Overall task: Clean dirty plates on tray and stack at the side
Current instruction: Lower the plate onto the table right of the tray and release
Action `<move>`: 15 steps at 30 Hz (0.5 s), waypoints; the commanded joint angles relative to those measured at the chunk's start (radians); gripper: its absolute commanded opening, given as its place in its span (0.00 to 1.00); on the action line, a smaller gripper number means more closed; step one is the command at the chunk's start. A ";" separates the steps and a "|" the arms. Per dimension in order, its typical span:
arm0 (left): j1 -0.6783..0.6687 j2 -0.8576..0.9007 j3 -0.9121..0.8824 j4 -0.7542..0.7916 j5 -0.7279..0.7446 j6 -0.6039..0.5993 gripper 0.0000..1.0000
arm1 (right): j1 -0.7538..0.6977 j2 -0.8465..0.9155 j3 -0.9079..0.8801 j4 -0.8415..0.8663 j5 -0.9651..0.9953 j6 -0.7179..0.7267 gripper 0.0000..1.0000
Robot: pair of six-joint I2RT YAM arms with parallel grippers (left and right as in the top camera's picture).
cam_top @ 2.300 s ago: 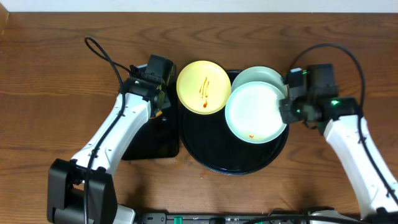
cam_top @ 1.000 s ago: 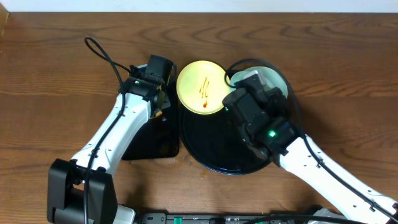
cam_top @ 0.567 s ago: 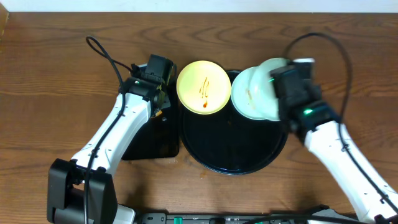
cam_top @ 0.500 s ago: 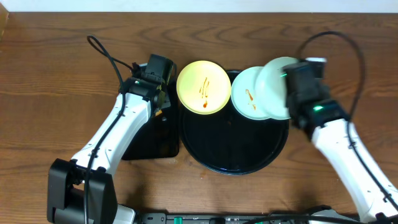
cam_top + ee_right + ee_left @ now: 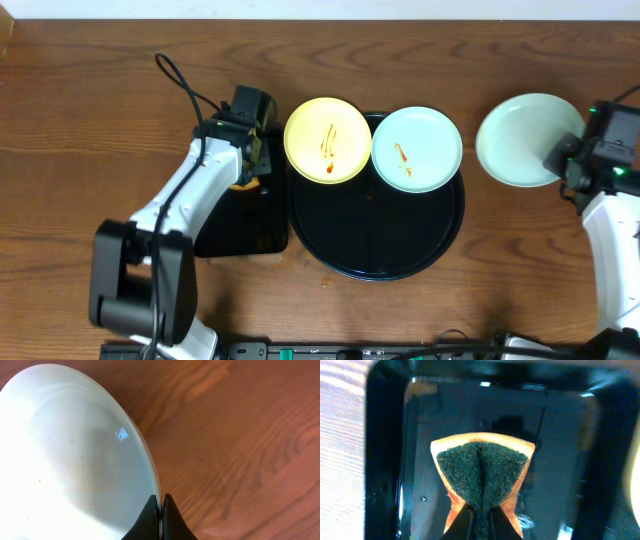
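The right gripper is pinched tight on the rim of a pale mint plate. This plate is out over the table, at 3 o'clock from the round tray. I cannot tell if it is resting on the wood yet.

A second mint plate sits at 1 o'clock on the round tray. A yellow plate sits at 11 o'clock, partly over the rim. Both have red sauce on them.

The left gripper is squeezed on a sponge above the small black tray.

The plates look hard, smooth and shiny, so I think they are slippery and could chip if dropped. They look light. The thin rim is the best place to grab. The sponge looks soft and squashy.
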 commanded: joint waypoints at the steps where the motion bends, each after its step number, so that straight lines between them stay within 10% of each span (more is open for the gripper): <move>1: 0.031 0.034 0.007 0.007 0.055 0.025 0.07 | -0.054 0.034 0.015 0.005 -0.027 0.018 0.01; 15: 0.049 0.101 0.007 0.031 0.142 0.101 0.07 | -0.106 0.183 0.015 0.042 -0.039 0.018 0.10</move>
